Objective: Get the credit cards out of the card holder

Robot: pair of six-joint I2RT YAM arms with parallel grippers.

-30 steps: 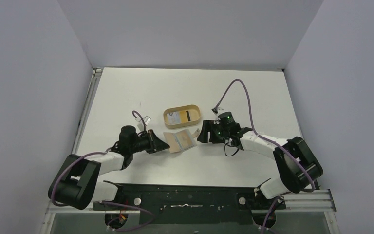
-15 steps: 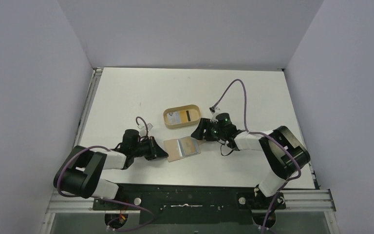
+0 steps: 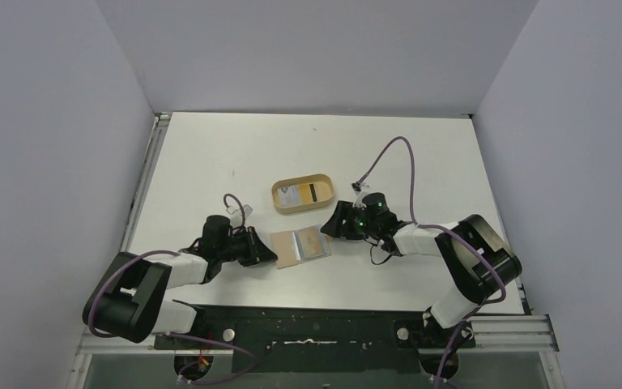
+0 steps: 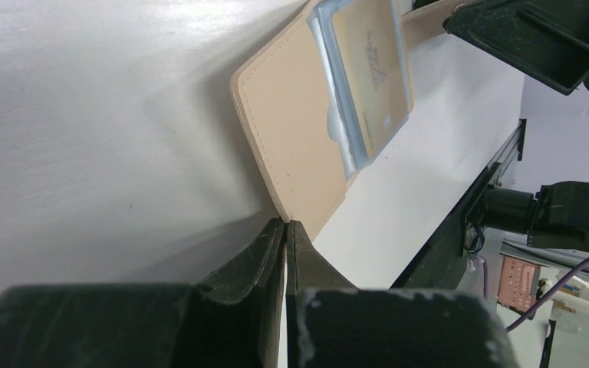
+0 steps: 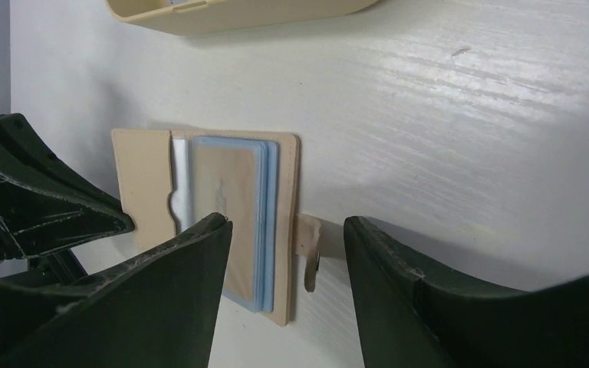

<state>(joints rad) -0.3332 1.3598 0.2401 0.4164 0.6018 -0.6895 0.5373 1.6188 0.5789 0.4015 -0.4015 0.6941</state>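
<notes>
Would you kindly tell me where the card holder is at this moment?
In the top view, the card holder lies open just on the near side of the oval tray, between the left tool and the right tool.

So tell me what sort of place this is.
Probably a robotics lab test cell: a left arm and right arm bolted at a white table's near edge, plain grey walls boxing it in, a card holder and tray as props.

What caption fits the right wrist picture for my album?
Open right gripper faces the unfolded card holder, its clear sleeves empty.
</notes>
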